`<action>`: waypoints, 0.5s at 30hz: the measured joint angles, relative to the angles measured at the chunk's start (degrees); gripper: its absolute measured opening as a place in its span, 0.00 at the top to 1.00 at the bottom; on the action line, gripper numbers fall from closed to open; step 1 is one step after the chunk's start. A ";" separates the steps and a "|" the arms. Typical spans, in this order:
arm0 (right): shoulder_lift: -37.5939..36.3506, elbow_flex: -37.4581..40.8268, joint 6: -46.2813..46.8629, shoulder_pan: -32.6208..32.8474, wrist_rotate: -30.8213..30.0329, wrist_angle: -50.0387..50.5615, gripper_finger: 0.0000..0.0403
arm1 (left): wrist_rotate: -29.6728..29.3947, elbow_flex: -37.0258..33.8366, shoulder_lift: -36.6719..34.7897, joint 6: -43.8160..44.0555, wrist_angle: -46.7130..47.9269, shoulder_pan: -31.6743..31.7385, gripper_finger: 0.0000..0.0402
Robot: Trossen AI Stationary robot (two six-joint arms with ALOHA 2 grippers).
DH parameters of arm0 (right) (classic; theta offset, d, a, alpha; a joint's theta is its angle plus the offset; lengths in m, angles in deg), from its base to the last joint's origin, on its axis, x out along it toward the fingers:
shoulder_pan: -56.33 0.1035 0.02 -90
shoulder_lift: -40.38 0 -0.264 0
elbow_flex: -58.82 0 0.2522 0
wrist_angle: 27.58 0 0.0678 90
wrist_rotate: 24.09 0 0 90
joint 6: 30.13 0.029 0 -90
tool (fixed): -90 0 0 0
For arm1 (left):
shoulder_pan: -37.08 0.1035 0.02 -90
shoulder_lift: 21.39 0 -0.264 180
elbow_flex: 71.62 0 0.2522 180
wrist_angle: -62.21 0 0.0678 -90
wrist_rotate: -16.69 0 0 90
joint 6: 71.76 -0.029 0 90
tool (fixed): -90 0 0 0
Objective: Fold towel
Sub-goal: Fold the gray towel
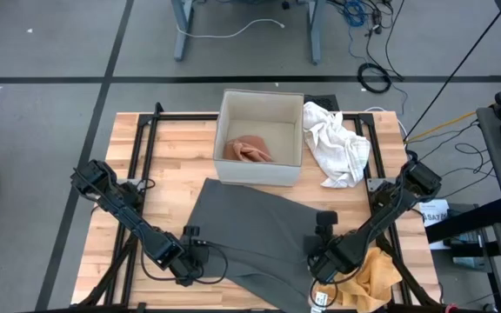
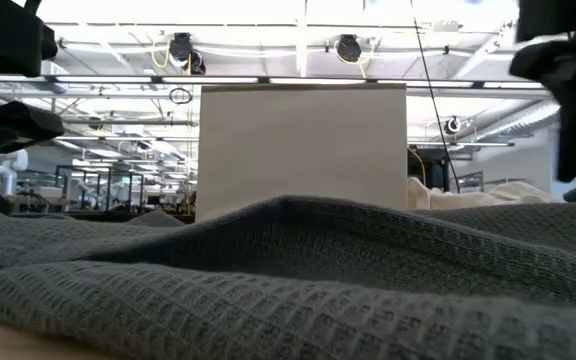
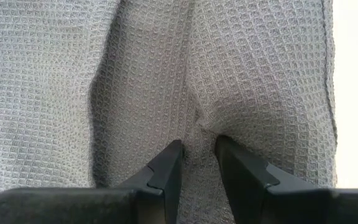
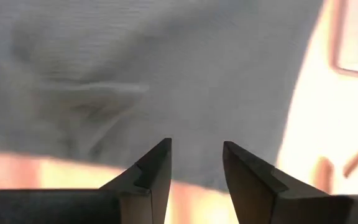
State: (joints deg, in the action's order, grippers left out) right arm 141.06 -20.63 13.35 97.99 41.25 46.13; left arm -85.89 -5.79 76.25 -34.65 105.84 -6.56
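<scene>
I see a white box (image 1: 260, 137) at twelve o'clock holding a pink cloth (image 1: 249, 149), a crumpled white cloth (image 1: 337, 143) just beside it, and a yellow cloth (image 1: 375, 276) at five o'clock.

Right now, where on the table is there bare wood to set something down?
Bare wood left of the white box and the grey towel, above the left arm. Crowded on the right: white cloth, yellow cloth.
</scene>
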 joint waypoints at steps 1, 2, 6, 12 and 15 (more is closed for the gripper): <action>0.00 0.81 -0.32 -0.45 -0.45 0.09 0.68 | 0.00 0.00 0.00 0.03 0.00 0.00 0.72; 0.00 1.83 -0.60 -0.93 -0.50 -0.11 0.69 | 0.03 0.00 0.00 0.08 0.02 0.00 0.72; 0.02 6.14 -1.65 -2.77 -0.48 -3.75 0.70 | 0.29 0.00 0.00 0.57 0.02 -0.60 0.72; 0.02 10.03 -2.56 -4.58 -0.27 -6.51 0.72 | 0.42 0.00 0.00 1.39 0.07 -1.22 0.72; 0.02 11.61 -2.67 -5.02 1.54 -6.60 0.74 | 0.44 0.00 0.00 1.48 0.07 -1.22 0.72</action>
State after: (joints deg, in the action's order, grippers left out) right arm 141.08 -9.02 10.67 92.97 42.79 39.53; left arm -85.45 -5.79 76.25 -33.17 105.91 -7.78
